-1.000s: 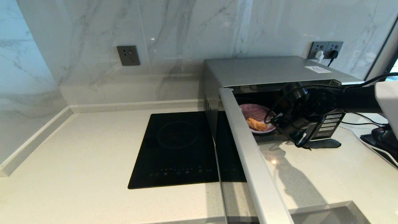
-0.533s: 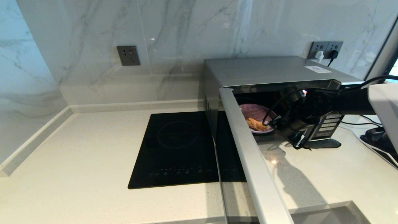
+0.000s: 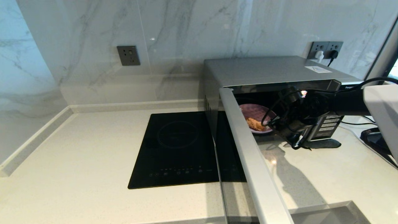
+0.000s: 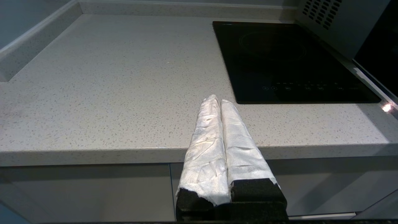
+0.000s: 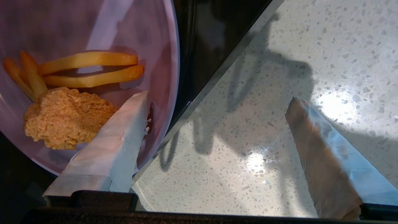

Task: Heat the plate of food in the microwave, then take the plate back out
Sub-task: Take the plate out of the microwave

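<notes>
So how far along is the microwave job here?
Done: the door is swung open and the plate sits inside the microwave. In hand: the open right gripper is at the plate's rim, gripping nothing. Whether heating has happened, I cannot tell. Left: grip the plate and carry it out. The left gripper is parked, shut.

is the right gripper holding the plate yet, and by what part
Nothing is held. The right gripper is open at the microwave mouth, one finger over the plate of food near its rim, the other over the counter.
</notes>
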You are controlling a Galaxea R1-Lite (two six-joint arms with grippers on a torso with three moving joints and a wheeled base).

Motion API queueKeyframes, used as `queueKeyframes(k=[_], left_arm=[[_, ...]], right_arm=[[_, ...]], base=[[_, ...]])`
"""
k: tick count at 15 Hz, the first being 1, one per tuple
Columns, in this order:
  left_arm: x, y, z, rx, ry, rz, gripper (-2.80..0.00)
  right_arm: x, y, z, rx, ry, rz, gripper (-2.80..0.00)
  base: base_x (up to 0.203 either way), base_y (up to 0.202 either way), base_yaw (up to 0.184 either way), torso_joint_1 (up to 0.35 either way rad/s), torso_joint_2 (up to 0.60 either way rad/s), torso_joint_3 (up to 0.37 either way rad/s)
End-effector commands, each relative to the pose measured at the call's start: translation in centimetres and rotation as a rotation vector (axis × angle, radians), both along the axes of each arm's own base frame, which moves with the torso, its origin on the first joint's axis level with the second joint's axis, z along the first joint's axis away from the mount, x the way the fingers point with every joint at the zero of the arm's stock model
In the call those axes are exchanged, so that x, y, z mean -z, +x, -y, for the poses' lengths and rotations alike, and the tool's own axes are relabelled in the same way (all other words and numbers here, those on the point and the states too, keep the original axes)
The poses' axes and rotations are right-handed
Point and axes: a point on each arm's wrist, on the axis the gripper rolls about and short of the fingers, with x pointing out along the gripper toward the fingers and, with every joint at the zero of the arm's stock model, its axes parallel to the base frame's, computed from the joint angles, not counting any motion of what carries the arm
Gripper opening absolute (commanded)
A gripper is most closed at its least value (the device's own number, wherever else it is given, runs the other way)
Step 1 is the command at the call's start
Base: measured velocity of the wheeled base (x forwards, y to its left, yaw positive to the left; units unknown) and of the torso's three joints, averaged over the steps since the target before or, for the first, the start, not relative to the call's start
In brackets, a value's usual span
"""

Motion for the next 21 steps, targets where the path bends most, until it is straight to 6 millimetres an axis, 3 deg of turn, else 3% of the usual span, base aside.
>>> queueKeyframes(k=[1, 17, 21], left_arm=[[0.0, 0.0, 0.0, -0.001, -0.001, -0.001, -2.8], [0.0, 0.0, 0.0, -0.001, -0.001, -0.001, -2.8], [0.0, 0.0, 0.0, -0.001, -0.001, -0.001, -2.8]], right_arm=[[0.1, 0.1, -0.1, 0.002, 0.001, -0.003, -2.8], [-0.7, 0.2, -0.1, 0.009, 0.011, 0.023, -2.8], [-2.6, -0.6, 0.1, 0.008, 0.014, 0.063, -2.8]], base=[[0.0, 0.0, 0.0, 0.0, 0.0, 0.0], [0.0, 0.0, 0.0, 0.0, 0.0, 0.0], [0.0, 0.0, 0.0, 0.0, 0.0, 0.0]])
